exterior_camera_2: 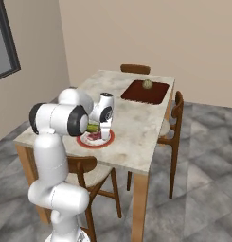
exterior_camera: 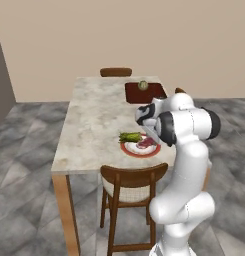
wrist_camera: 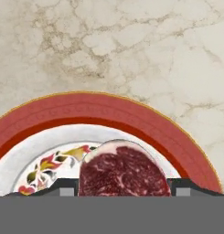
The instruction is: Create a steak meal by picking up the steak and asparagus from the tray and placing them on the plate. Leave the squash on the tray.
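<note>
The steak [wrist_camera: 124, 171], dark red with a pale fat edge, rests low over the white, red-rimmed plate [wrist_camera: 86, 109]. My gripper [wrist_camera: 124, 189] is shut on the steak, a fingertip pressed against each of its sides. From the base cameras, the gripper [exterior_camera: 153, 138] [exterior_camera_2: 105, 136] points down onto the plate [exterior_camera: 139, 153] [exterior_camera_2: 101, 145] near the table's front edge. The asparagus [exterior_camera: 130, 136] [exterior_camera_2: 93, 127] lies at the plate's rim. The squash [exterior_camera: 143, 85] [exterior_camera_2: 147, 84] sits on the dark red-brown tray [exterior_camera: 150, 96] [exterior_camera_2: 138, 96] at the table's far end.
The marble table [exterior_camera: 94, 125] has a wooden chair [exterior_camera: 131, 185] tucked in at its front edge below the plate. A second chair [exterior_camera: 115, 72] stands at the far end and a third chair [exterior_camera_2: 176, 108] on the right side.
</note>
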Controlling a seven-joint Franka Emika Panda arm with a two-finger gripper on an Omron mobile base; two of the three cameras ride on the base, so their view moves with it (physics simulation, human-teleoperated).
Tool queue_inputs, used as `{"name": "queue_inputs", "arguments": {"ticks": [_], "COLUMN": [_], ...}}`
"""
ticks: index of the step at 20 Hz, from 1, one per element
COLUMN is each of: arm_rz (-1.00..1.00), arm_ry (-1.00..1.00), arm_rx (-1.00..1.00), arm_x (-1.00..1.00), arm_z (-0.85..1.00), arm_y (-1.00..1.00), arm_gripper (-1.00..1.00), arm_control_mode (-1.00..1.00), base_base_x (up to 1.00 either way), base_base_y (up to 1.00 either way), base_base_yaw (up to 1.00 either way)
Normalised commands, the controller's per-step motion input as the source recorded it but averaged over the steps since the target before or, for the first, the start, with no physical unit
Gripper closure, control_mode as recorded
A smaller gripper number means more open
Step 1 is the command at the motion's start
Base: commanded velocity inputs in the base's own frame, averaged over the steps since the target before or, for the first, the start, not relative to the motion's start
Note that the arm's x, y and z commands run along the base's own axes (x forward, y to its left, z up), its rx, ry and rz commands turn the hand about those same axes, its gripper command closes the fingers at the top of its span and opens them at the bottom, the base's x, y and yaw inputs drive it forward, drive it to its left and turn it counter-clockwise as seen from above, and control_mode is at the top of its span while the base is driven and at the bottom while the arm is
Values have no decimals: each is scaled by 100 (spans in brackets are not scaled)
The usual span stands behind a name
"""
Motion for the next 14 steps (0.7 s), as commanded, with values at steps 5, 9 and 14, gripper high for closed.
{"name": "queue_inputs", "arguments": {"ticks": [5,9,14], "arm_rz": [-7,-6,-5], "arm_ry": [0,-3,-8], "arm_rx": [0,0,0], "arm_x": [21,2,-6], "arm_z": [-16,-7,0], "arm_y": [1,11,3], "arm_gripper": [100,-100,-100], "arm_control_mode": [-100,-100,-100], "base_base_x": [0,0,0], "base_base_y": [0,0,0], "base_base_yaw": [0,0,0]}}
